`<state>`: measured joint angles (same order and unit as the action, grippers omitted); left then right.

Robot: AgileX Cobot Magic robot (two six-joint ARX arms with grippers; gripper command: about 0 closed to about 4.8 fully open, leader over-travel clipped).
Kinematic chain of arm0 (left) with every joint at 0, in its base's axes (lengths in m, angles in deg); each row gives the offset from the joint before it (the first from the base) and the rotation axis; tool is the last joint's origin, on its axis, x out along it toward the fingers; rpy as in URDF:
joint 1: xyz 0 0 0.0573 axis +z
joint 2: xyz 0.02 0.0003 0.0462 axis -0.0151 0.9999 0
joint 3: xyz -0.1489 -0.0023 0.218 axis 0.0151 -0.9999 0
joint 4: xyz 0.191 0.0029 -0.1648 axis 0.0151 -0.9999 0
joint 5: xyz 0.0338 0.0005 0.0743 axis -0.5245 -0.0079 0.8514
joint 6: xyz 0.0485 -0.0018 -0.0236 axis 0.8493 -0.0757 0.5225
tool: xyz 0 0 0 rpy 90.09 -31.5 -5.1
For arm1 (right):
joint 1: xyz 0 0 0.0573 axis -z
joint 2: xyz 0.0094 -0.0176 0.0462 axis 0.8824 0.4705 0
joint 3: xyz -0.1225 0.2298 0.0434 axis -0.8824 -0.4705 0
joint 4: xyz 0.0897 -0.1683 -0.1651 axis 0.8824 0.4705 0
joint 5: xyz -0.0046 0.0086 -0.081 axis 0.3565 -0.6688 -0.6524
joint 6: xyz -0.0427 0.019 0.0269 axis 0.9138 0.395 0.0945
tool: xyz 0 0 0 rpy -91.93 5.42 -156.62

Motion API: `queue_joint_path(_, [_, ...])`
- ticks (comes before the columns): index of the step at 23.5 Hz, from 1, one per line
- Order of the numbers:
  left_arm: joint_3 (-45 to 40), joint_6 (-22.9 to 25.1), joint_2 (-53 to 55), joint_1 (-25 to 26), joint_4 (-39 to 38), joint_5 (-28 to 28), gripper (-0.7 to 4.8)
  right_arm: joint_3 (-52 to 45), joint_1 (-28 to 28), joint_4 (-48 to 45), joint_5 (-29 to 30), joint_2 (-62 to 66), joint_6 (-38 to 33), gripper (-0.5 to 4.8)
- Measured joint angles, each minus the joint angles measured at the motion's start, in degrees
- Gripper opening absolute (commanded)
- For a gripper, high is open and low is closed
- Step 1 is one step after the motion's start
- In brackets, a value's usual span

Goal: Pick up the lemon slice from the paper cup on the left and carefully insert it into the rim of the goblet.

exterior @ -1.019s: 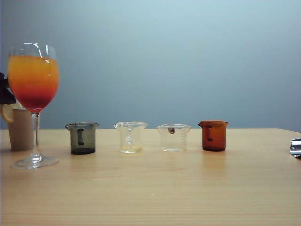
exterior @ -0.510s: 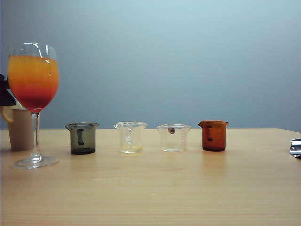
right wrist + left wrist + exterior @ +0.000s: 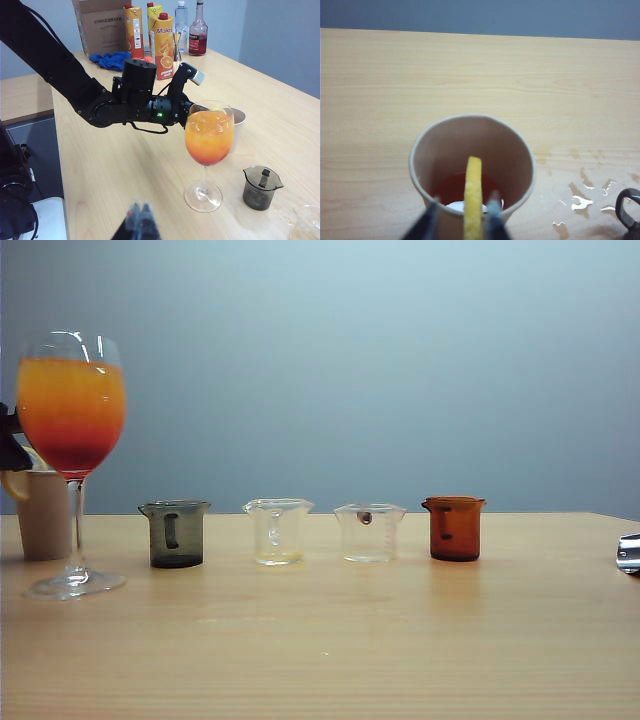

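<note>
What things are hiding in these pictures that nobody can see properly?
- Left end effector: left wrist view, blurred and cut by the picture's edge; whether it squeezes the lemon slice is unclear.
- Paper cup: exterior view, partly hidden behind the goblet.
- Right end effector: right wrist view, a blur at the edge.

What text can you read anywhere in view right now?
"Malee" on the front orange juice carton.
The second juice carton, the cardboard box and the dark bottle's label: print too small to read.
The paper cup, goblet and beakers: no text.
</note>
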<state>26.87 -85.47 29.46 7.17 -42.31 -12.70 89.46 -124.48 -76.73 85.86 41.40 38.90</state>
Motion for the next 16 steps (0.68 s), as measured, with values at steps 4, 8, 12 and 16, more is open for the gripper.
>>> queue_joint_path(4, [0.0, 0.0, 0.0, 0.0, 0.0, 0.0, 0.63, 0.0, 0.0, 0.0, 0.0, 0.0, 0.0, -0.05])
queue_joint_path(8, [0.0, 0.0, 0.0, 0.0, 0.0, 0.0, 0.47, 0.0, 0.0, 0.0, 0.0, 0.0, 0.0, -0.05])
queue_joint_path(12, [0.0, 0.0, 0.0, 0.0, 0.0, 0.0, 0.04, 0.0, 0.0, 0.0, 0.0, 0.0, 0.0, -0.05])
queue_joint_path(16, [0.0, 0.0, 0.0, 0.0, 0.0, 0.0, -0.06, 0.0, 0.0, 0.0, 0.0, 0.0, 0.0, -0.05])
